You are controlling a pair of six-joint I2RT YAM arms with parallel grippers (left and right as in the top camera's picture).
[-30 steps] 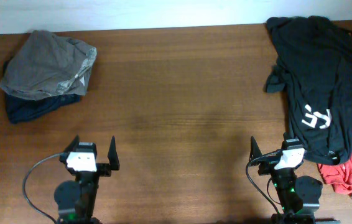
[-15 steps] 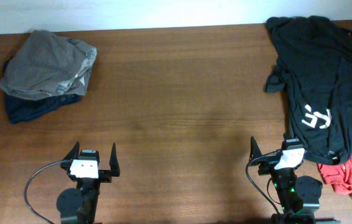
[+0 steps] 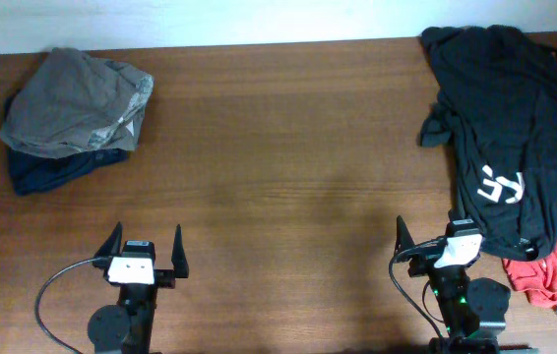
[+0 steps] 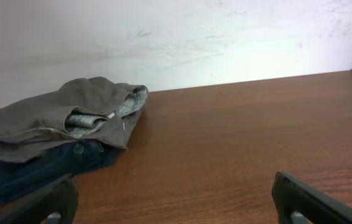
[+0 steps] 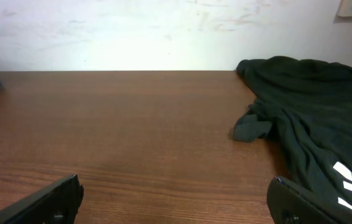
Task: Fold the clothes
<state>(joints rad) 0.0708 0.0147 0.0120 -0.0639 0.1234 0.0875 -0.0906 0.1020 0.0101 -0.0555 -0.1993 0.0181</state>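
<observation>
Overhead, the left gripper (image 3: 147, 241) had drawn back toward the table's (image 3: 278, 147) near edge, spread wide like the right gripper (image 3: 426, 234); the grey-olive shorts (image 3: 72, 103) lay bundled at its far-left corner, so folding looked done.

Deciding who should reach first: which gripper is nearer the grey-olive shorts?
Left. The left gripper sits at the front edge on the same side of the table as the shorts; the right gripper is far across, beside the black shirt.
</observation>
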